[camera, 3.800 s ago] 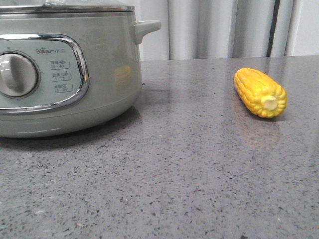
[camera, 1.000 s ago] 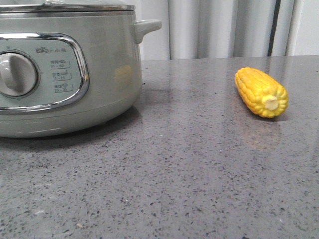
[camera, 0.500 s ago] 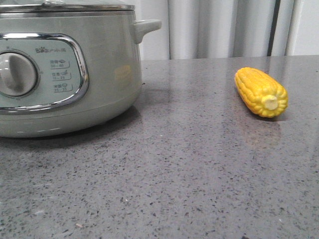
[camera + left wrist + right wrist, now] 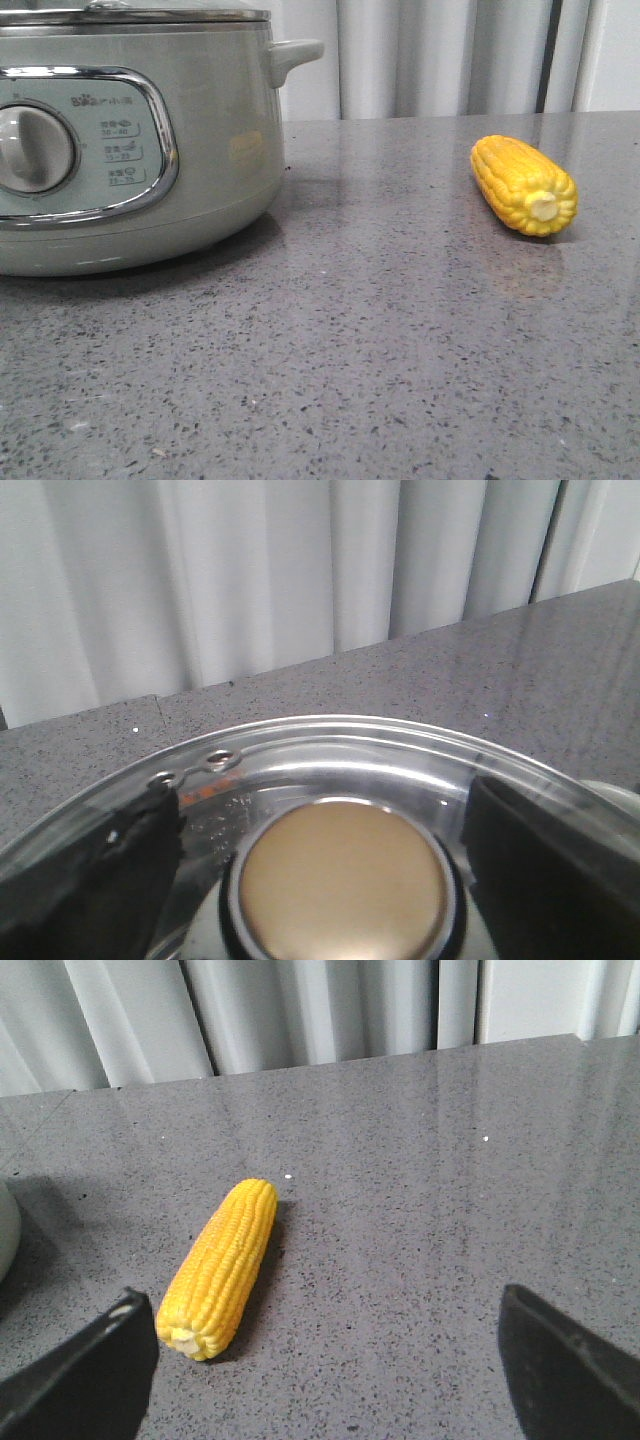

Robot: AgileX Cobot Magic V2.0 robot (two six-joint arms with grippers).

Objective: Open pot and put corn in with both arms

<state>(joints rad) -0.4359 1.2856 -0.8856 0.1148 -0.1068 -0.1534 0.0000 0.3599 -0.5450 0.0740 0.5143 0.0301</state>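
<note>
The pale grey-green pot (image 4: 200,150) stands at the left of the grey counter with its glass lid on. In the left wrist view my left gripper (image 4: 325,865) is open, its black fingers (image 4: 95,880) on either side of the lid's round tan knob (image 4: 345,880), apart from it. The yellow corn (image 4: 523,184) lies on the counter at the right, pale core end toward the front. In the right wrist view my right gripper (image 4: 330,1355) is open above the counter, with the corn (image 4: 220,1265) just inside its left finger (image 4: 85,1375). Neither gripper shows in the front view.
The pot's stubby side handle (image 4: 292,55) sticks out toward the corn. White curtains (image 4: 440,55) hang behind the counter's back edge. The grey speckled counter (image 4: 380,330) stretches between pot and corn.
</note>
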